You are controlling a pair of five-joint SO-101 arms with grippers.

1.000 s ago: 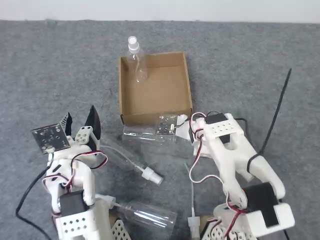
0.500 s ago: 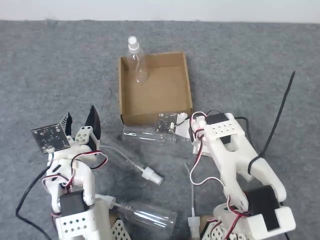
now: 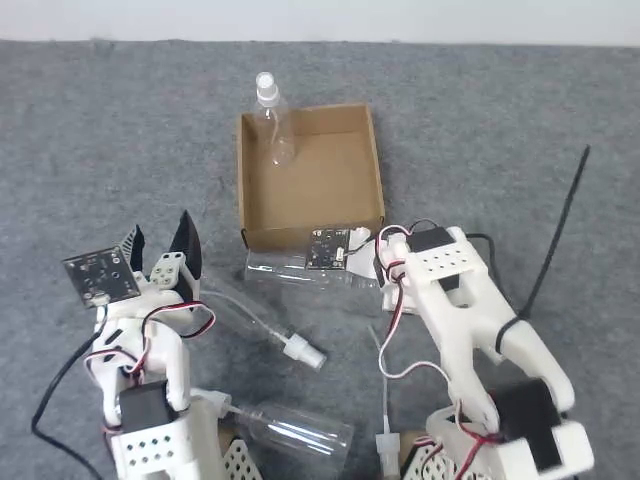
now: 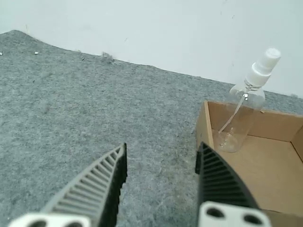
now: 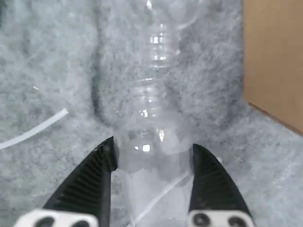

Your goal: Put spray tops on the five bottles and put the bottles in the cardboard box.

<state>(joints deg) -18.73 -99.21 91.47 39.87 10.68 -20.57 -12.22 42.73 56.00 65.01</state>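
A clear bottle without a top (image 3: 280, 270) lies on the mat just in front of the cardboard box (image 3: 312, 185). My right gripper (image 5: 152, 151) is closed on this bottle (image 5: 152, 94), whose threaded neck points away from the gripper. A bottle with a white spray top (image 3: 272, 120) leans in the box's back left corner. My left gripper (image 3: 160, 245) hovers open at the lower left with nothing between its fingers; past it stand the capped bottle (image 4: 244, 111) and the box (image 4: 270, 161).
A second capped bottle (image 3: 265, 330) lies between the arms. Another bottle (image 3: 295, 430) lies at the front edge by the left arm's base. A loose spray top with its tube (image 3: 384, 420) rests near the right arm's base. A thin white tube (image 5: 33, 131) lies beside the gripped area.
My right gripper has closed on the lying bottle. The left arm and the other bottles have not moved.
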